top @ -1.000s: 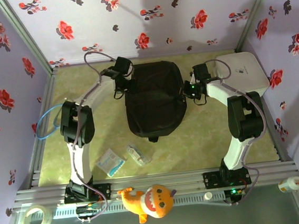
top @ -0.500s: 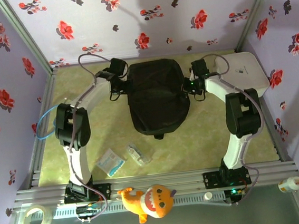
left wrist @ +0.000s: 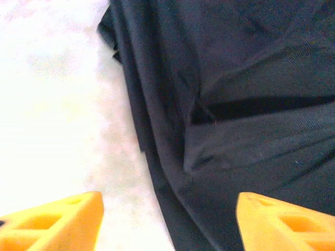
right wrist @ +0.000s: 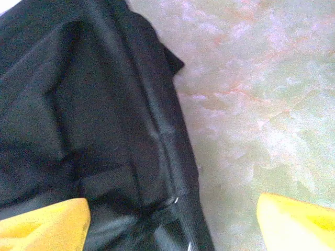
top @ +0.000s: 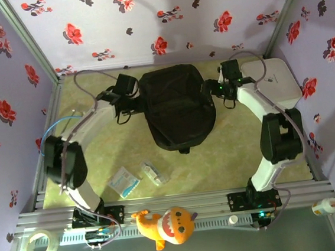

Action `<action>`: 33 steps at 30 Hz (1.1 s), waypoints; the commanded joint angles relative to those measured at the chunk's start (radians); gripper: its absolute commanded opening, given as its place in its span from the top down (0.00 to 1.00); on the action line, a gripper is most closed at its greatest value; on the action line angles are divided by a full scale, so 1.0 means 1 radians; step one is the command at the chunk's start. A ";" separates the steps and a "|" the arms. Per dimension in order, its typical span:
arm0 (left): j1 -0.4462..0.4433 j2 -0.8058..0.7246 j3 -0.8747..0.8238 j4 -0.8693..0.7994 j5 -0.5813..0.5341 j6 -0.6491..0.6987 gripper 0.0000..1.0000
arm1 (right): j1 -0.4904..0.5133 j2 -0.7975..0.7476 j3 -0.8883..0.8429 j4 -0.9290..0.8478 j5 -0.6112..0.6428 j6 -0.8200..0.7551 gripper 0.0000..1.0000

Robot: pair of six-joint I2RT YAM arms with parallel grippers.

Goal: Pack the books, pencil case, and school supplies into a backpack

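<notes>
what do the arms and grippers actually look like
Both arms, left arm and right arm, have white link shells with black joint housings. A thin grey cable loops off each wrist, and a blue tube curls on the table by the left arm. The left gripper and right gripper have blocky orange-yellow fingers; a green light glows at the right wrist.

No wording can be read anywhere; the small dark mark on the white box [top: 282, 85] is illegible.
</notes>
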 commanded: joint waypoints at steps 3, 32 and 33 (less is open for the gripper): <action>-0.030 -0.173 -0.208 -0.007 -0.023 -0.201 0.23 | 0.065 -0.136 -0.089 -0.047 0.046 0.017 0.11; -0.312 -0.108 -0.464 -0.106 -0.048 -0.627 0.27 | 0.166 -0.183 -0.162 0.001 0.067 0.075 0.10; -0.317 -0.098 -0.463 -0.105 -0.048 -0.632 0.28 | 0.166 -0.180 -0.160 -0.002 0.054 0.071 0.10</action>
